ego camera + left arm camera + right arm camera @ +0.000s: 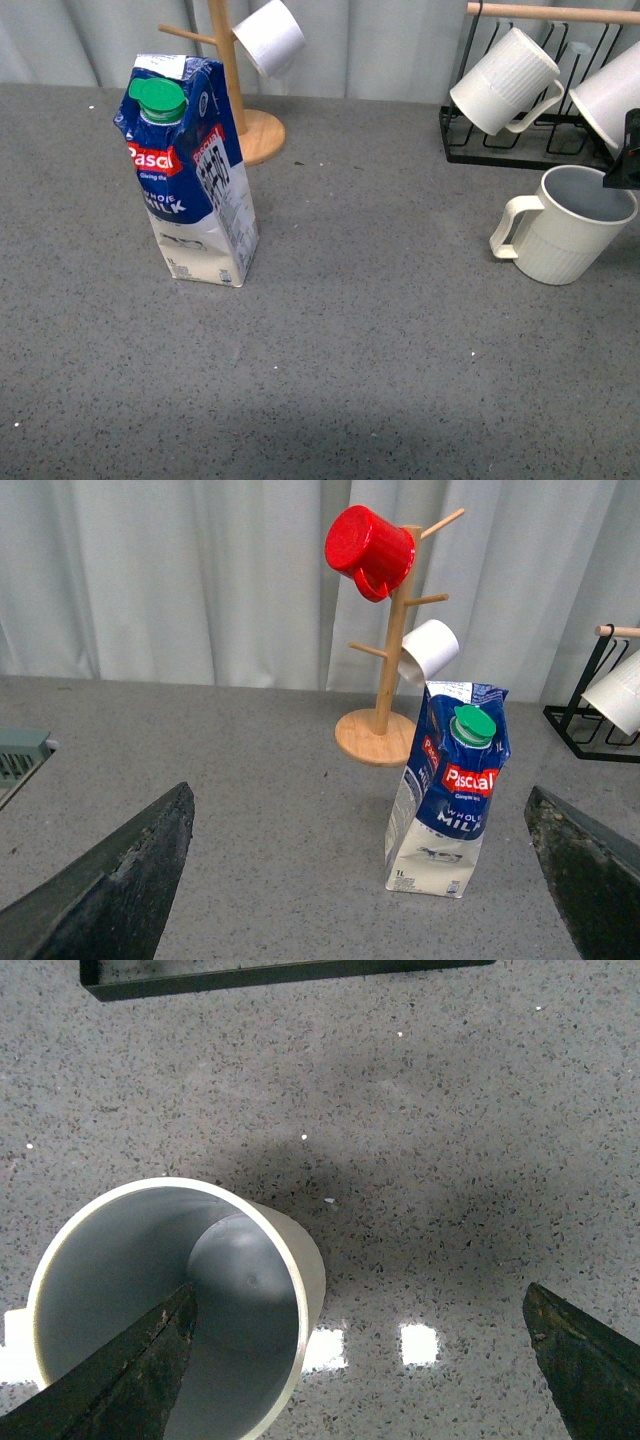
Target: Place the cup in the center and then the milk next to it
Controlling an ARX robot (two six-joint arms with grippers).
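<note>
Currently your right end effector [358, 1300] is spread wide above the cup [565, 240], upright at the right of the worktop [380, 340]; left end effector [358, 798], also apart, faces the milk [195, 180] standing left.

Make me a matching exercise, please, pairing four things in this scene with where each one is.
Things:
1. milk
2. cup
3. red mug
4. white cup

Places:
A. hanging high on the tree
B. upright on the table, near the rack
C. upright on the table, near the tree's base
D. hanging lower on the tree

Pairs: 1-C, 2-B, 3-A, 4-D
</note>
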